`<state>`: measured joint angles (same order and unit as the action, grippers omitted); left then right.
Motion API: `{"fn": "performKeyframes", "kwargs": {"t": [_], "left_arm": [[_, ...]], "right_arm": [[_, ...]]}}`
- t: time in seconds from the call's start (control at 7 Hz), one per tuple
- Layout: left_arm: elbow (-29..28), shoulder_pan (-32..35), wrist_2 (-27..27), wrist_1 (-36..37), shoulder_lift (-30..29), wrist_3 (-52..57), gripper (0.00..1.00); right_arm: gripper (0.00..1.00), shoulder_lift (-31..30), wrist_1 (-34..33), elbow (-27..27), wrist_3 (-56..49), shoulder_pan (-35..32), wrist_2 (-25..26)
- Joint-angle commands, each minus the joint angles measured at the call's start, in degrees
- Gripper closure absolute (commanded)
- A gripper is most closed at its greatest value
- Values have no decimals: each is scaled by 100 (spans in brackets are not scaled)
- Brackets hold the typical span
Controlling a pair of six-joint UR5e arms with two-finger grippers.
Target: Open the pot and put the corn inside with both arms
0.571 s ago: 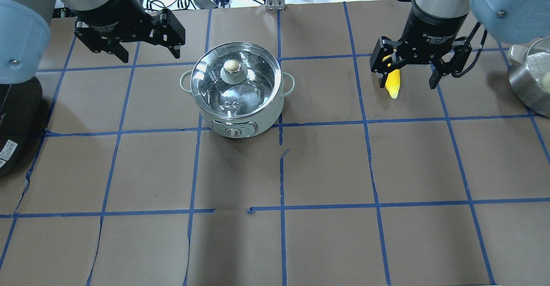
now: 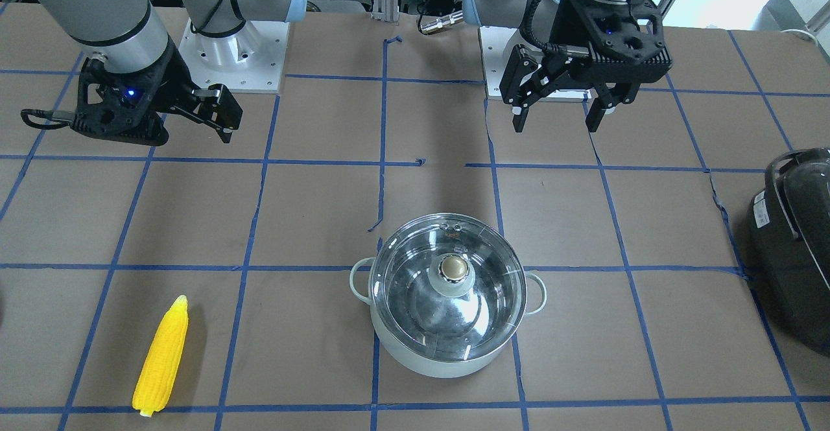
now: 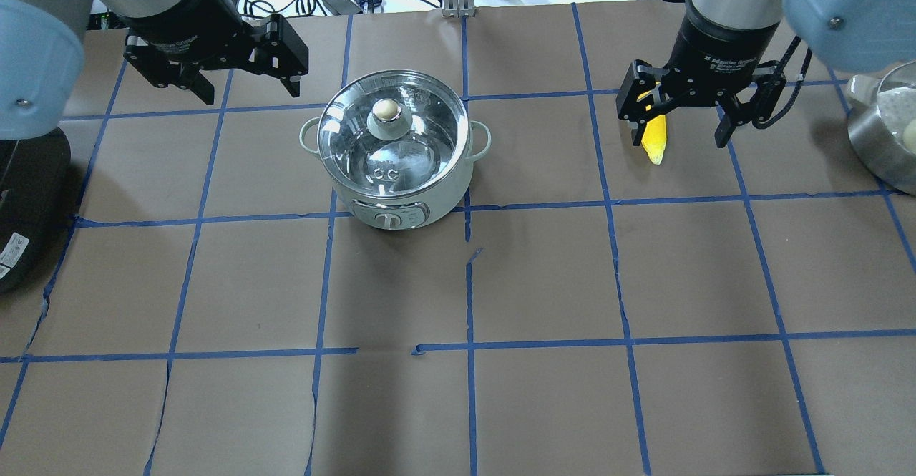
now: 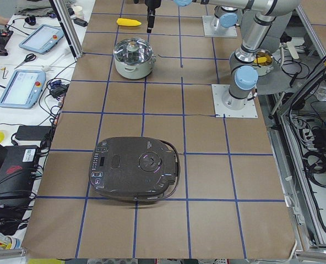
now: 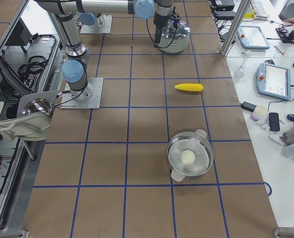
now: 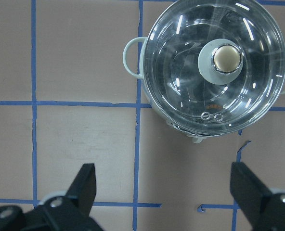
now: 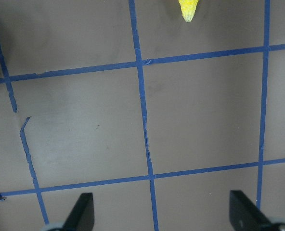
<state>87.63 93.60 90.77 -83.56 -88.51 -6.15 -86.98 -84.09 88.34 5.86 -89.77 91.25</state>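
Observation:
The pot (image 3: 396, 152) stands lid-on at the table's far middle, its glass lid (image 2: 449, 285) closed with the brass-topped knob (image 6: 227, 58) up. My left gripper (image 3: 250, 93) is open and empty, hovering left of and nearer me than the pot; the left wrist view shows the pot (image 6: 214, 72) ahead of its spread fingertips (image 6: 87, 183). The corn (image 2: 162, 355) lies flat on the table. My right gripper (image 3: 678, 139) is open and empty, high above the table; it partly hides the corn (image 3: 655, 139) from overhead. Only the corn's tip (image 7: 188, 9) shows in the right wrist view.
A big black appliance (image 2: 794, 249) sits at the table's end on my left. A steel pot (image 3: 884, 139) with a pale lump inside stands at the right edge. Brown paper with blue tape lines covers the table (image 3: 544, 283). Cables and tablets lie beyond the far edge.
Both grippers have stayed in place in the overhead view. Both stay open. The pot and corn have not moved.

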Motion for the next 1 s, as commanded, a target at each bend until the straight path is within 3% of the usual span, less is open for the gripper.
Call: {"fn": "performKeyframes", "kwargs": {"t": [0.0,0.86], "left_arm": [[0,-9,2,6,0,0,0],[-35,-9,2,6,9,-17,0]], "right_arm": [[0,6,-2,7,-50,4,-11],[0,-12,-2,130,-50,4,-2]]}}
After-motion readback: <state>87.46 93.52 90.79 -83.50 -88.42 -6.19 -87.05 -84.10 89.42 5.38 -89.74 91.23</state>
